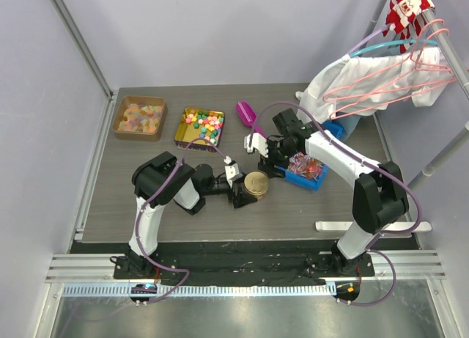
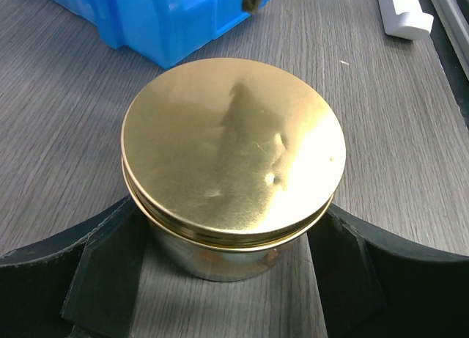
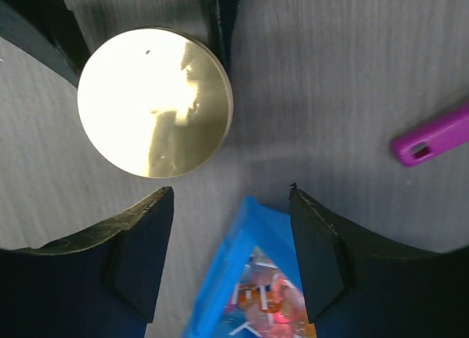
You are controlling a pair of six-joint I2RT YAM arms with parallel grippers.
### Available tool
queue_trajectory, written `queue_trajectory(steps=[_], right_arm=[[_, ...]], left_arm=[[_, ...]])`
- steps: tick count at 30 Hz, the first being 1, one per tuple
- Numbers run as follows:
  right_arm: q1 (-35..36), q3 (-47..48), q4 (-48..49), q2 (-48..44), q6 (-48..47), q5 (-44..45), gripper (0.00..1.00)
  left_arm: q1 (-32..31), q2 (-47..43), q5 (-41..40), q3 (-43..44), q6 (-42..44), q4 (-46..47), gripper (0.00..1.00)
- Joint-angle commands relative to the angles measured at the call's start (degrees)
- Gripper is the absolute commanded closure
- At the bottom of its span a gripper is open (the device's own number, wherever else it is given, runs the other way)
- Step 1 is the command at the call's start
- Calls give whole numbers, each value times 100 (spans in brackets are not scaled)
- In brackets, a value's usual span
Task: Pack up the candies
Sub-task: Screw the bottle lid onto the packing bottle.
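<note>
While the round tin point(image 2: 233, 151) stands upright on the grey, wood-grained table point(image 1: 110, 206), it is pinched low on its wall by the left claw point(image 2: 229, 243). The claw's two black, wedge-shaped fingers point(image 2: 110, 272) are pressed against opposite sides of the tin, just under the rim of its lid. The tin is made of polished, brass-coloured metal. Its flat circular lid is seated, and two small dents and faint scratches can be seen on it.

Just beyond the tin, the right claw point(image 3: 231, 199) is held spread, and nothing is gripped between its broad black fingers. The pointed corner of a blue plastic tray point(image 3: 245, 235) is seen under the gap between them. This tray lies just beside the tin, to its right, and is filled with wrapped sweets point(image 1: 306, 164) in clear, crinkled film.

Further beyond the tin, a glossy purple scoop point(image 1: 245, 112) lies flat on the table. Beyond the tin and to its left, a shallow rectangular tin point(image 1: 180, 133) of gold metal is filled with small round balls point(image 1: 203, 124) in mixed bright colours. The candies point(image 1: 139, 118), soft irregular lumps in orange, yellow and pale tones, are heaped in a brown box point(image 1: 119, 125) at the far left, well apart from the round tin. Far to the right of the tin, a white cloth point(image 1: 352, 81) is draped.
</note>
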Motion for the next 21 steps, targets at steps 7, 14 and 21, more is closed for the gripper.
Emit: queue_trajectory(steps=[7,14,21], right_arm=[[514,209,-464,128,-2048,-135,15],[619,209,-666,242,-2480,-759,5],[734,182,-386,506,-2365,-707,4]], left_arm=[[21,103,25,70,48,570,27],[21,103,34,61,48,570,27],[21,94,42,70,39,570,28]])
